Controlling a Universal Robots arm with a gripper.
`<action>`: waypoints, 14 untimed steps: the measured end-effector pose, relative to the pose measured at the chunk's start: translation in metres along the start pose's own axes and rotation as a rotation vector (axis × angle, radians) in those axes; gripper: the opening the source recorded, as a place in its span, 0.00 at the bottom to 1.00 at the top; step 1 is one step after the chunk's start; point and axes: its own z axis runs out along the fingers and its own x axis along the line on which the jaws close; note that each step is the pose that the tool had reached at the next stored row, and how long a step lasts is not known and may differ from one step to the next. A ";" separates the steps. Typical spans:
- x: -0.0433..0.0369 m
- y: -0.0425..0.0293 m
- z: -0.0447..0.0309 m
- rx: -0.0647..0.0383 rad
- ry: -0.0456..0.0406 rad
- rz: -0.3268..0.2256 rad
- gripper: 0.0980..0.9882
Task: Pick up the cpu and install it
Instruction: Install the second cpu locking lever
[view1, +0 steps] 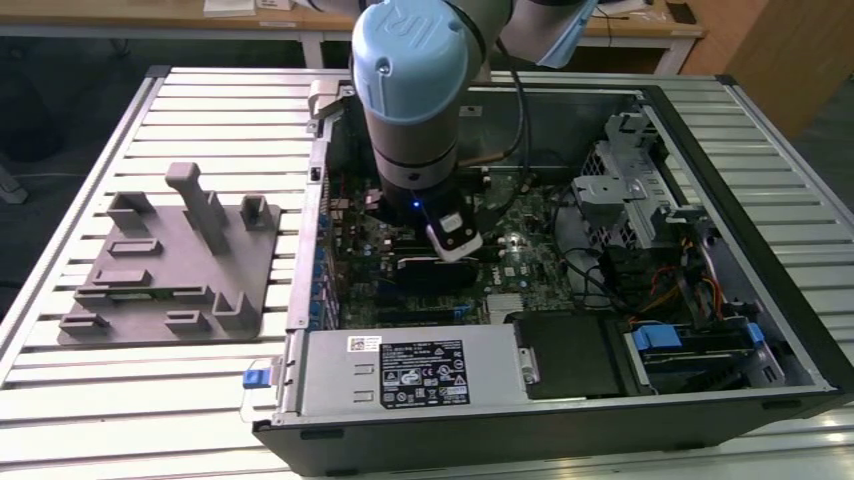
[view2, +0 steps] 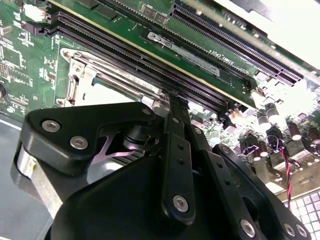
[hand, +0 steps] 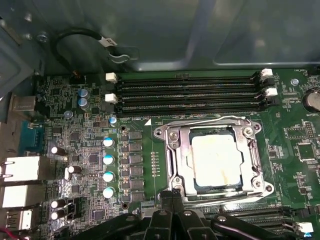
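The cpu (hand: 215, 160) is a pale silvery square lying flat inside the metal socket frame (hand: 172, 150) on the green motherboard (hand: 90, 150). In the second wrist view its pale top (view2: 107, 93) shows just beyond the black fingers. My gripper (hand: 172, 194) hovers beside the socket's edge, a little off the chip, with its two fingertips pressed together and nothing between them. In the exterior view the arm reaches down into the open computer case (view1: 747, 330), with the gripper (view1: 443, 262) low over the board.
Memory slots (hand: 190, 92) run along one side of the socket, and capacitors (hand: 108, 167) stand on another. A grey plastic fixture (view1: 174, 265) with upright posts lies on the slatted table at the exterior view's left. A power supply (view1: 400, 370) and drive bays (view1: 627, 200) crowd the case.
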 end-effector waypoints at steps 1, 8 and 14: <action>0.0000 -0.0001 0.0006 0.000 0.0000 0.000 0.01; 0.0003 -0.0012 0.0036 0.000 0.0004 0.000 0.01; 0.0000 -0.0003 0.0014 -0.001 -0.0003 0.001 0.01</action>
